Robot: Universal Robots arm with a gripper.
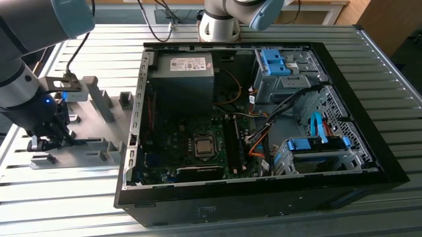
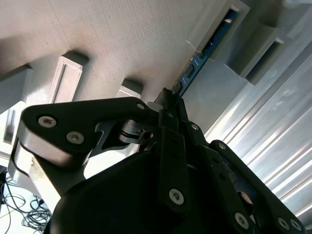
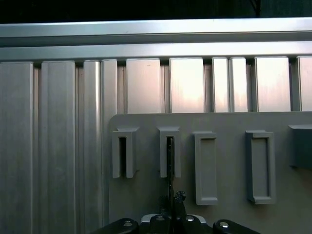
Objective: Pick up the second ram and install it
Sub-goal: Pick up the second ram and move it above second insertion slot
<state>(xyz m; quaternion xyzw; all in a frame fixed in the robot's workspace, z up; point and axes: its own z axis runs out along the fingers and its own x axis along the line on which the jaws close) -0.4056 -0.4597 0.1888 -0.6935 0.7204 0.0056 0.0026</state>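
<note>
Gripper (image 1: 47,142) is down on the grey holder (image 1: 99,150), which sits just beside the open PC case (image 1: 264,200), on the exterior view's left. In both wrist views the second ram (image 2: 207,51) (image 3: 170,156) stands on edge in a holder slot. Fingers (image 2: 171,126) are pinched together on its middle.

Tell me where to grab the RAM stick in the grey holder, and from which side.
Probably take the second ram by its free middle span, pinching the flat faces, coming straight down onto the grey holder. It stands on edge, thin, with an end seated in a slotted bracket.
</note>
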